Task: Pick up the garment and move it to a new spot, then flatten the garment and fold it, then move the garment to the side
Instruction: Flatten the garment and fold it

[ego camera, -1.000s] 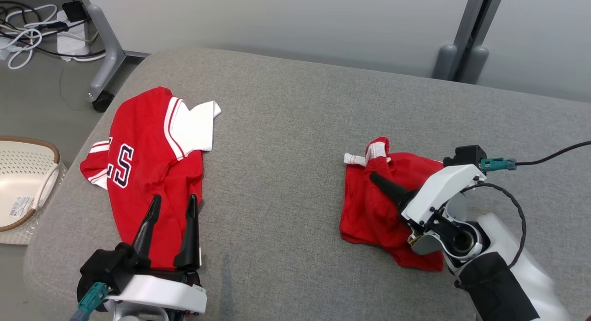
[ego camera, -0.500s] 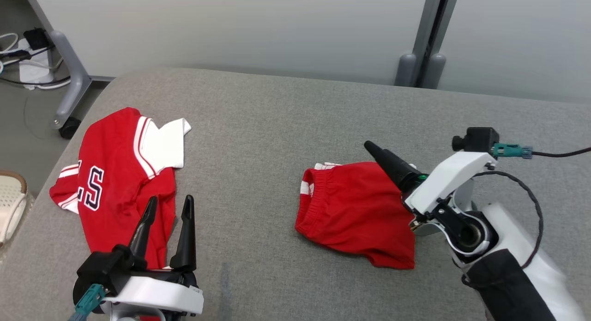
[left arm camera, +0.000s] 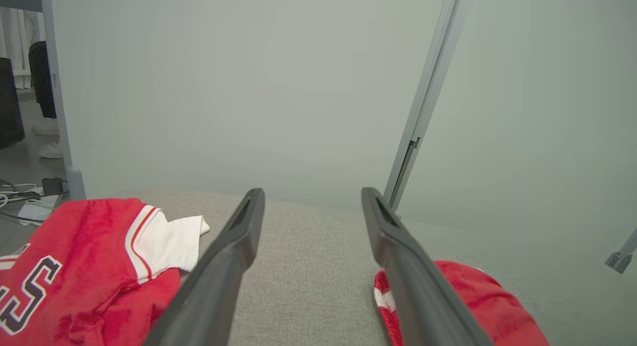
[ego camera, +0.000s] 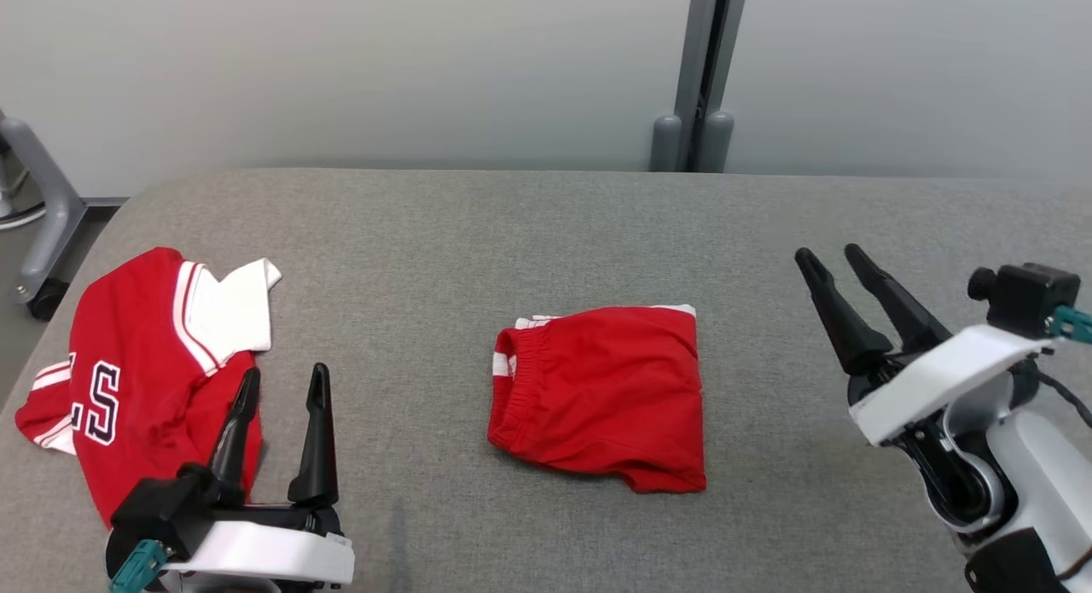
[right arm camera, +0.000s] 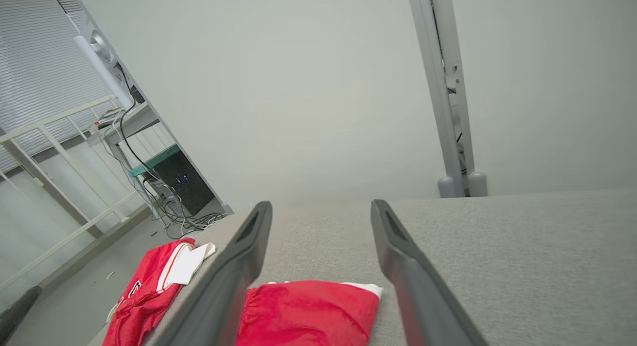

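The garment, a pair of red shorts point(ego camera: 597, 397) with a white-striped waistband, lies folded flat in the middle of the grey fabric table point(ego camera: 512, 235). My right gripper point(ego camera: 827, 253) hovers to the right of the shorts, apart from them, open and empty. Its wrist view looks past its open fingers point(right arm camera: 321, 204) onto the shorts point(right arm camera: 308, 311). My left gripper point(ego camera: 285, 371) stands open and empty at the lower left, its fingers over the edge of a red jersey point(ego camera: 128, 388). In the left wrist view the shorts point(left arm camera: 473, 296) show beside the right finger of that gripper point(left arm camera: 312, 191).
The red and white jersey point(left arm camera: 89, 266) with dark letters lies spread at the table's left end. A grey post point(ego camera: 699, 64) stands behind the far edge and a frame leg with a caster point(ego camera: 43, 226) at far left. Cables and a computer point(right arm camera: 179, 181) sit on the floor beyond.
My right gripper has let go of the shorts, opened, and drawn back to the right. The shorts now lie flat and folded. The head camera has turned, shifting the whole picture left.
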{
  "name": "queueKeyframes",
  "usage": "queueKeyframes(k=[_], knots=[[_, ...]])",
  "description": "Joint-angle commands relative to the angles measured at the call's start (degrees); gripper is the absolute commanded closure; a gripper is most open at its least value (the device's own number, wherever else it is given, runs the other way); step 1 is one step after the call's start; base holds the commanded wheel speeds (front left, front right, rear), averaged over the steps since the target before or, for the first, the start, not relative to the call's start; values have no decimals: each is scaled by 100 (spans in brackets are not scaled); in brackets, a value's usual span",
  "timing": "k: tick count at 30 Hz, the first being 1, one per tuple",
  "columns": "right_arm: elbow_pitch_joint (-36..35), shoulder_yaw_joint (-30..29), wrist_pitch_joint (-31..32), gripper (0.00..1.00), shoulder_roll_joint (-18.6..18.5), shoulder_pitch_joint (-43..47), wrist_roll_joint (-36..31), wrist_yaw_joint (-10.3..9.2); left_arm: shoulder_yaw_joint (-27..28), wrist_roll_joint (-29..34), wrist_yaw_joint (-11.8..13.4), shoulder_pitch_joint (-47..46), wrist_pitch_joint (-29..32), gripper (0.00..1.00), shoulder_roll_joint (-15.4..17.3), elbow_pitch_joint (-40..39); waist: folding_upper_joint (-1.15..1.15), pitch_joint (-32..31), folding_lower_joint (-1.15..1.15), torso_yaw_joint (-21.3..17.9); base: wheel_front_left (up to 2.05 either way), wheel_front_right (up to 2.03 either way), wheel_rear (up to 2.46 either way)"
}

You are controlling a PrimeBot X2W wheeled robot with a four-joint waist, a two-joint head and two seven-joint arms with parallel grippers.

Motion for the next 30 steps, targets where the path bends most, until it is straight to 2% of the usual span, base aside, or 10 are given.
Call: queueKeyframes(k=[1,6,10,14,18,25,30], knots=[[-70,-92,-234,0,-53,212,-258,4,61,31,19,19,-26,0,11,-58,0,-9,0,-127,0,0,0],[-157,-565,-869,0,121,804,-745,4,139,62,42,99,-26,0,-14,-169,0,-33,0,-277,0,0,0],[-159,-941,-1172,0,242,1199,-1438,4,249,114,80,130,-25,0,-32,-304,0,-67,0,-373,0,0,0],[-97,-1343,-1317,0,466,1502,-2395,4,292,487,204,184,-26,0,29,-348,0,-94,0,-439,0,0,0],[8,-1586,-1345,0,706,1689,-3044,4,347,691,228,272,-25,0,24,-331,0,-121,0,-476,0,0,0],[151,-1704,-1359,0,997,1781,-3377,4,395,775,164,328,-25,0,-24,-291,0,-155,0,-465,0,0,0],[189,-1689,-1359,0,1019,1722,-3502,4,376,832,128,335,-25,0,-46,-268,0,-176,0,-407,0,0,0]])
